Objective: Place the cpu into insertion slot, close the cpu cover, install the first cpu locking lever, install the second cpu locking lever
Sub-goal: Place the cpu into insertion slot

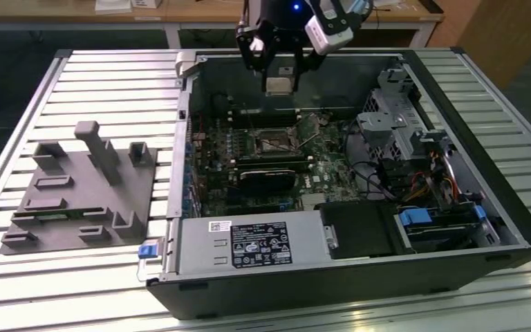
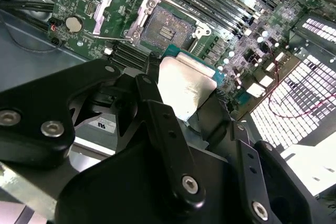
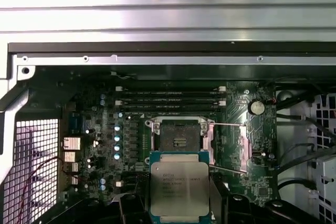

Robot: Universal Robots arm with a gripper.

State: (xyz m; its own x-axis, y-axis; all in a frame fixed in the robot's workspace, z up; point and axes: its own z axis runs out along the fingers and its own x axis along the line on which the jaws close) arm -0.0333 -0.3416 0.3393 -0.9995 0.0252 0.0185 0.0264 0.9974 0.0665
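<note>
**Cpu clamped in the jaws, clear of the open slot**

The gripper's [image 2: 184, 98] black linkage and bolted finger arms sit closest to the lens in the second wrist view. Its jaws are closed on two opposite edges of the cpu [image 2: 186, 85], whose pale metal top faces outward.

In the first wrist view the cpu [image 3: 179, 187] hangs between the fingers [image 3: 132, 205] just short of the insertion slot [image 3: 178, 139], held above the board and apart from it. The slot's dark centre lies bare.

The cpu cover [image 3: 243, 145] is swung open to one side of the slot. Its thin silvery frame [image 2: 102, 13] is folded back toward a coin cell [image 3: 256, 107] just beyond it. Long black memory slots [image 3: 170, 98] run just beside the slot on another side.

In the exterior view the gripper [image 1: 279, 76] holds the cpu [image 1: 278, 86] high over the slot [image 1: 272, 144], near the far wall of the computer case [image 1: 275, 294]. A grey fixture [image 1: 81, 194] rests on the slatted table [image 1: 108, 83], well apart from the slot, outside the case on the exterior view's left.
</note>
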